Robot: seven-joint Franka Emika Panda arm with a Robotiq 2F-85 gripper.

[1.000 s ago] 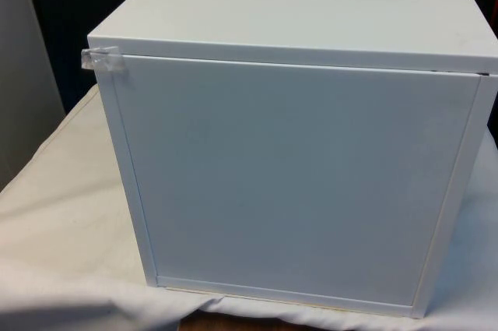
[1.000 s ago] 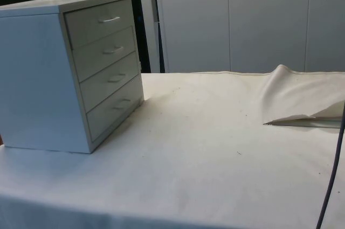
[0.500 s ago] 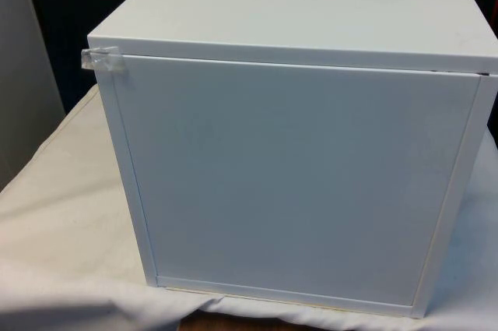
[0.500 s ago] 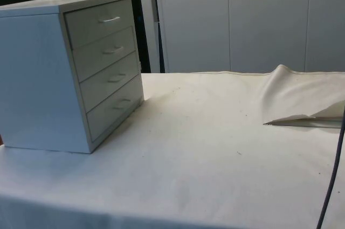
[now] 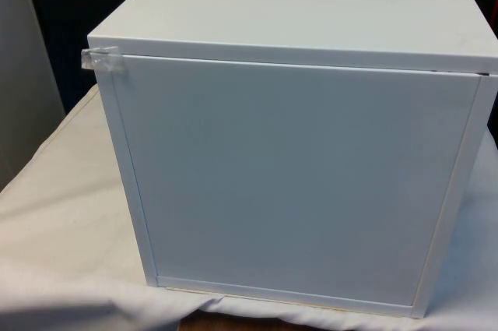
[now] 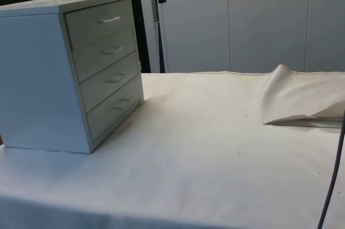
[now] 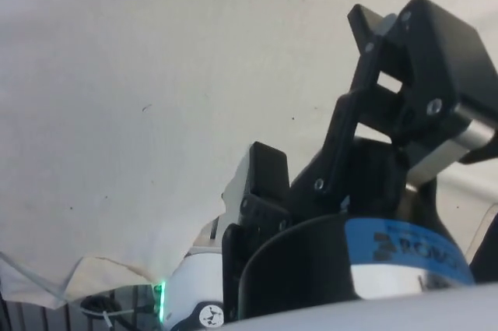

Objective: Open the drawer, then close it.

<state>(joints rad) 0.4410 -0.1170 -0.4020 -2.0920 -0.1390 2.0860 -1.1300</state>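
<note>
The chest of drawers [image 6: 38,78] stands on the white cloth [image 6: 215,148] near one end of the table; in the front view it turns its plain white back panel [image 5: 296,183] to the camera, and a scrap of clear tape [image 5: 103,59] sticks to that panel's upper corner at the front view's left; the chest's flat top [image 5: 303,4] is bare.

In the side view the chest shows its front, with four drawers stacked one above another; the top drawer [image 6: 99,23] carries a slim pale handle [image 6: 109,19], and the bottom drawer [image 6: 114,110] sits just above the cloth; all four fronts lie flush with the frame, so every drawer is closed.

Well away from the chest, towards the far side of the table, the cloth rises in a folded hump [image 6: 296,97]; a black cable [image 6: 331,186] hangs beyond that hump, further still from the chest; the stretch of cloth in front of the drawers is flat, with a few small dark specks.

The gripper [image 7: 315,89] is seen in the wrist view over speckled cloth and touches nothing; its black fingers [image 7: 264,175] are spread, with bare cloth showing between them, and nothing is held; from that view I cannot tell how far the gripper is from the chest.
</note>
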